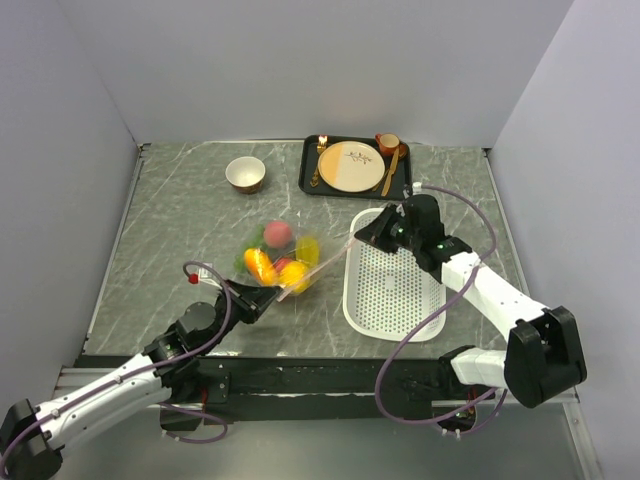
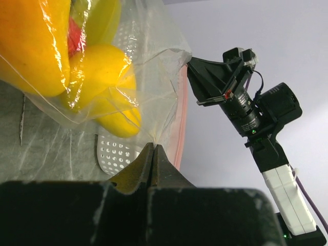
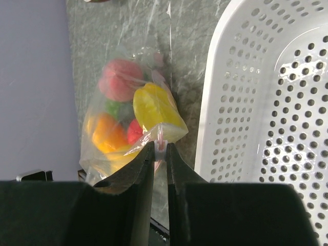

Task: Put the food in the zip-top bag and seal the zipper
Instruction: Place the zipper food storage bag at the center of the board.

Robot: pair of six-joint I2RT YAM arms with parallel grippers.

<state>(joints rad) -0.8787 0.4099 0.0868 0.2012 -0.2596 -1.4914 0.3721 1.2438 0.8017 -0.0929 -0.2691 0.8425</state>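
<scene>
The clear zip-top bag (image 1: 280, 262) lies mid-table with the food inside: a pink peach (image 1: 278, 234), yellow (image 3: 154, 107), orange (image 3: 105, 133), red (image 3: 134, 131) and green (image 3: 115, 108) pieces. Its pale pink zipper (image 1: 320, 264) stretches taut between the two arms. My left gripper (image 1: 255, 297) is shut on the bag's near corner, plastic pinched at the tips (image 2: 154, 146). My right gripper (image 1: 362, 237) is shut on the zipper's far end, a small white-pink tab squeezed between its jaws (image 3: 160, 146). The strip (image 2: 180, 113) runs up toward the right gripper (image 2: 192, 64).
A white perforated basket (image 1: 390, 285) lies right of the bag, under the right arm. At the back stand a black tray (image 1: 308, 185) with a plate (image 1: 350, 165), cutlery and a cup (image 1: 388, 143), and a small bowl (image 1: 245, 173). Grey walls enclose three sides.
</scene>
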